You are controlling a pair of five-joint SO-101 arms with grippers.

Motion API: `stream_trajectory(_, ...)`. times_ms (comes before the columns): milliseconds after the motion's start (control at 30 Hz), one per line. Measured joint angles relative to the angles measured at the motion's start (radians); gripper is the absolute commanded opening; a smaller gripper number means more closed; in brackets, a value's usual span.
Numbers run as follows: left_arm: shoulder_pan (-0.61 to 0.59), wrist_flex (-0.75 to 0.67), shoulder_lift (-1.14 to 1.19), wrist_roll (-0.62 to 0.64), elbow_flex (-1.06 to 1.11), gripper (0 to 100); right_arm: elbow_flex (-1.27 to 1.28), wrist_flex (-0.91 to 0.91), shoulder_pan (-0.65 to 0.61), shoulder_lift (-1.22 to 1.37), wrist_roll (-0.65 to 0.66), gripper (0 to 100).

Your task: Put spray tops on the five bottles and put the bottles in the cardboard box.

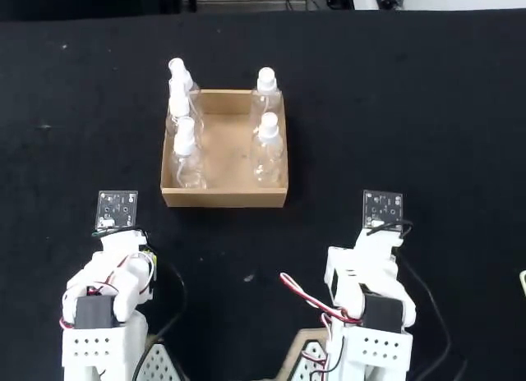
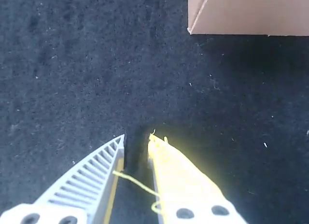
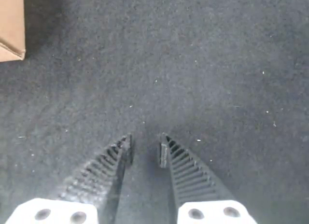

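High view, cardboard box (image 1: 224,197): a shallow, open brown tray that sits on the black table (image 1: 411,110), ahead of both arms and roughly midway between them.
High view, bottles: all five stand upright inside the box. They have clear plastic bodies, and each is capped with a white spray top.
High view, left row: three bottles line the box's left wall: the far bottle (image 1: 182,77), the middle bottle (image 1: 178,110) and the near bottle (image 1: 187,155), close together.
High view, right row: two bottles stand along the right wall, the far-right bottle (image 1: 266,89) and the near-right bottle (image 1: 269,143).
High view, arms: the left arm (image 1: 107,295) and the right arm (image 1: 370,286) are folded low at the near edge, well apart from the box.
Left wrist view, left gripper (image 2: 136,146): the jaws are barely parted, with a narrow dark slit between the tips, and they hold nothing. One finger is pale grey and ribbed, the other is lit yellow, and a thin yellow thread (image 2: 135,181) crosses between them.
Left wrist view, box: one plain brown corner (image 2: 241,14) shows beyond the gripper, apart from it, on the black cloth.
Right wrist view, right gripper (image 3: 145,147): the jaws stand a slim gap apart and are empty. Both ribbed fingers (image 3: 186,171) look dark, over bare cloth.
Right wrist view, box: a brown corner (image 3: 9,26) shows off to one side, well clear of the fingertips.
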Motion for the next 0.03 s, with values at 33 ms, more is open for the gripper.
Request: stream_trajectory(33,0.000,0.000,0.000,0.000,0.000,7,0.000,0.000,0.000,0.000,0.000,7.5)
